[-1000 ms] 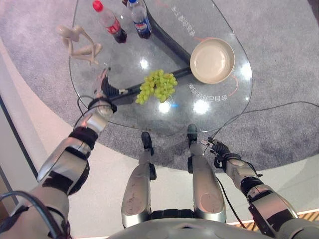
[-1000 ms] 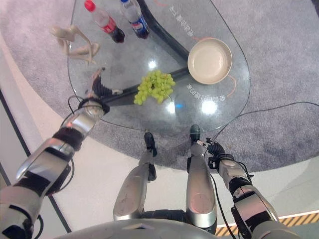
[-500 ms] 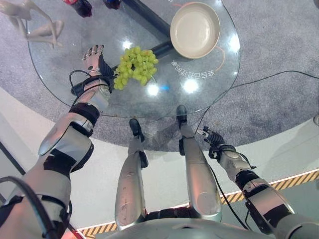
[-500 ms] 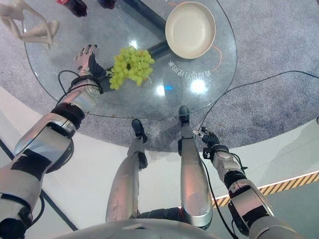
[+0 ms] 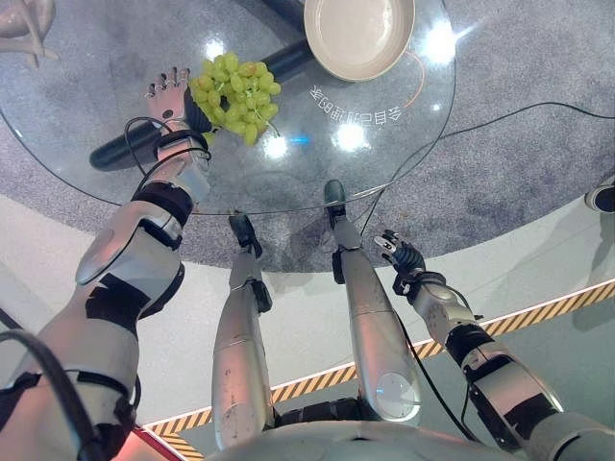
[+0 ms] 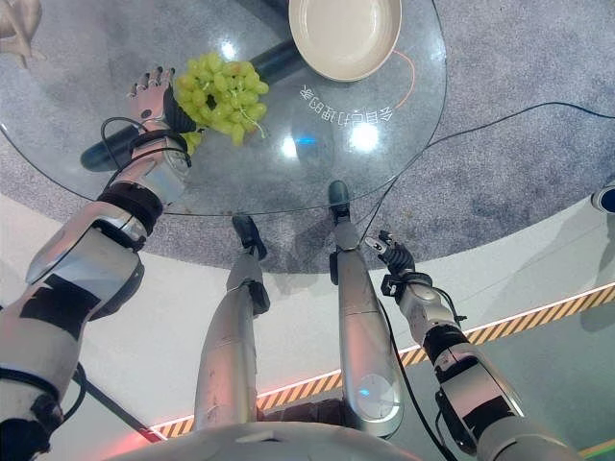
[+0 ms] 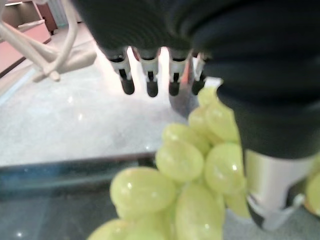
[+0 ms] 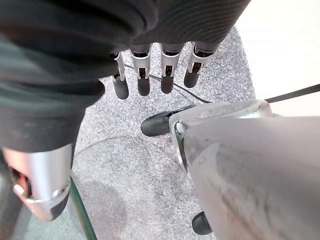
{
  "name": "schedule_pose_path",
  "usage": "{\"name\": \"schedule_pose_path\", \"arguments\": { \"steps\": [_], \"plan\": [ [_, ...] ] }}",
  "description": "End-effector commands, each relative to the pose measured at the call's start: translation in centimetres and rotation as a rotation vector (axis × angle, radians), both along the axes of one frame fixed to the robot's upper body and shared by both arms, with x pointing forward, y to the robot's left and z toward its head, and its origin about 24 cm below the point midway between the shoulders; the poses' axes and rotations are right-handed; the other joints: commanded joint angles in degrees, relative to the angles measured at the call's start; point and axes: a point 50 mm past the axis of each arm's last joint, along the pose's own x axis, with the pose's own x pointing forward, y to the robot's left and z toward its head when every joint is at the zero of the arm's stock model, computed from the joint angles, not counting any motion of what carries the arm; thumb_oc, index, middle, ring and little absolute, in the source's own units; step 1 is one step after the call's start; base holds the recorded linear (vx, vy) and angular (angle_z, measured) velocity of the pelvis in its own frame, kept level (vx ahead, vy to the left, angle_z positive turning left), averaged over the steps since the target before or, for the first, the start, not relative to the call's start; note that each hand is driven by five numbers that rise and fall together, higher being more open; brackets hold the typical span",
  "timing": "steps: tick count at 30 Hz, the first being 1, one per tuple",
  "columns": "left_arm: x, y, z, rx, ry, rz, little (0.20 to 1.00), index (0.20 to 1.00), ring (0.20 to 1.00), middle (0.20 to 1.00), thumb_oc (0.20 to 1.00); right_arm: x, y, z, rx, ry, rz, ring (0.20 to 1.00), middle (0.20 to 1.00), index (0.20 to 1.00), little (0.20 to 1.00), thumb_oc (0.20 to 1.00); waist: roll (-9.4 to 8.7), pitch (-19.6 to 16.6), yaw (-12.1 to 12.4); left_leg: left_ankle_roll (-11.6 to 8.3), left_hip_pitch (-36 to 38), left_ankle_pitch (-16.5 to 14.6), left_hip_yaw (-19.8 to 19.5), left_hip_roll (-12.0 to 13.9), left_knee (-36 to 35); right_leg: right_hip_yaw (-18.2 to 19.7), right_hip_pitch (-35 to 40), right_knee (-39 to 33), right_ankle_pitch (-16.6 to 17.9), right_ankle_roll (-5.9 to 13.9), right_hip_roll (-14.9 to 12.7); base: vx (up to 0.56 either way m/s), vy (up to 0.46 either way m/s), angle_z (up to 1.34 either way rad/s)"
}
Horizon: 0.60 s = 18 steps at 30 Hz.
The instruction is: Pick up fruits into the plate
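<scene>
A: Since half a second ago the whole view has slid, so the camera moved; apart from that, the left hand point(image 5: 171, 96) has closed the gap to the grapes point(image 5: 233, 90) and now sits against their left edge, upper left of the frame.

B: Noted. Order by size: glass counter point(image 5: 317, 144) fills the upper half, cream plate point(image 5: 358, 34) at top centre, grapes left of it and apart from it, a dark bar showing under the glass beneath them.

A: Fingers on the left hand?

B: Left wrist view shows the fingers point(image 7: 148, 75) straight and spread, past the bunch, thumb down beside the grapes point(image 7: 190, 175). Nothing held. The bunch lies on the counter, not yet lifted.

A: Right hand point(image 5: 402, 257)?

B: Low at right centre, off the counter, fingers loosely extended, holding nothing.

A: Risks, as I judge them?

B: Smooth glass: a closing hand may push the bunch sideways rather than gather it. A loose cluster may shed single grapes or hang from a few if grasped at the edge. A hard squeeze could crush fruit. The carry to the plate crosses open glass, so a drop there could roll.
</scene>
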Motion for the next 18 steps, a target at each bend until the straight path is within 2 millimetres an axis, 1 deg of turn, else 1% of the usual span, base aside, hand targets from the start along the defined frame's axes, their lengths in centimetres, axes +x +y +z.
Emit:
{"name": "schedule_pose_path", "arguments": {
  "steps": [1,8,12,18],
  "plan": [
    [-0.5,2.5,2.0,0.005,-0.087,0.125,1.000,1.000,1.000,1.000,1.000,-1.4,1.4,-1.0,0.072,0.006,0.009,1.000,1.000,1.000,1.000,1.000,-3.11,-1.3,0.6,2.27,-2.7,-7.9,0.8,-4.6,8.1,-1.0,-0.8,2.7,-2.7,-2.26,6.5,0.00,0.000,0.00],
    [-0.5,2.5,3.0,0.016,-0.137,0.146,1.000,1.000,1.000,1.000,1.000,-1.6,1.6,-1.1,0.101,-0.001,0.013,1.000,1.000,1.000,1.000,1.000,-3.71,-1.3,0.2,2.46,-4.1,-8.5,0.1,-5.0,9.7,-0.9,-2.1,3.9,-2.8,-2.37,6.8,0.01,-0.009,0.00],
    [-0.5,2.5,3.6,0.037,-0.155,0.168,1.000,1.000,1.000,1.000,1.000,-1.7,2.0,-1.1,0.124,-0.008,0.017,1.000,1.000,1.000,1.000,1.000,-4.09,-1.3,-0.1,2.53,-4.7,-8.7,0.0,-5.1,10.2,-0.9,-2.7,4.4,-2.8,-2.39,7.0,0.00,-0.008,0.00],
    [-0.6,2.5,3.9,0.063,-0.159,0.185,1.000,1.000,1.000,1.000,1.000,-1.8,2.1,-1.1,0.140,-0.012,0.015,1.000,1.000,1.000,1.000,1.000,-4.41,-1.3,-0.4,2.50,-5.5,-8.8,-0.1,-5.1,10.7,-0.9,-3.4,4.7,-2.6,-2.44,7.2,0.00,-0.006,-0.01]
  ]
}}
